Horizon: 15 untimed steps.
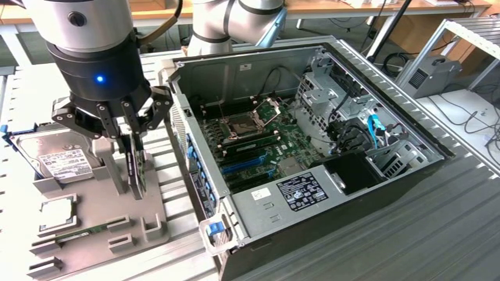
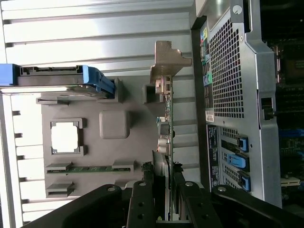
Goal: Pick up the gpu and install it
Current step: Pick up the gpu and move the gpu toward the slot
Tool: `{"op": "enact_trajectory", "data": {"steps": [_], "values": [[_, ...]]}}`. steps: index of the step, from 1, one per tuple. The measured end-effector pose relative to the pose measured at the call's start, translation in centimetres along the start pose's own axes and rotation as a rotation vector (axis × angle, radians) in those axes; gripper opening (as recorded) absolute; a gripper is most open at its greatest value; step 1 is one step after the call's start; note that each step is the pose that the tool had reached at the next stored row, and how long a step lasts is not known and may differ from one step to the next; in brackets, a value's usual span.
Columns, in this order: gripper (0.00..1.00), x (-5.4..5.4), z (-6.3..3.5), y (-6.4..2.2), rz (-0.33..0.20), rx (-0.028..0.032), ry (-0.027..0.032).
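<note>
The gpu stands on edge over the grey holder tray, a thin dark card hanging below my gripper. The gripper's fingers sit on both flat sides of the card and are shut on its upper edge. In the wrist view the gpu runs edge-on away from the gripper, with its silver end bracket at the far end. I cannot tell whether the card has left its slot in the tray. The open computer case lies to the exterior view's right, with blue expansion slots on its motherboard.
On the tray a silver hard drive in a blue bracket, a processor and a green memory stick rest in their holders. The case's perforated rear wall is close beside the card. A grey box stands at the far right.
</note>
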<state>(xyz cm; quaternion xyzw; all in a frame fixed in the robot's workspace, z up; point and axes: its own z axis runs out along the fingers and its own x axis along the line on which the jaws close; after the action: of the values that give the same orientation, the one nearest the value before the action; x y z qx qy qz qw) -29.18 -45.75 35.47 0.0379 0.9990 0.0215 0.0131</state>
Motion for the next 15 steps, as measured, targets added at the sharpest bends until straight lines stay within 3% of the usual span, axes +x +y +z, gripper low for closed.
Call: {"op": "enact_trajectory", "data": {"steps": [15], "values": [[0.26,-0.01,-0.32,0.01,0.000,0.0000,0.0000]]}}
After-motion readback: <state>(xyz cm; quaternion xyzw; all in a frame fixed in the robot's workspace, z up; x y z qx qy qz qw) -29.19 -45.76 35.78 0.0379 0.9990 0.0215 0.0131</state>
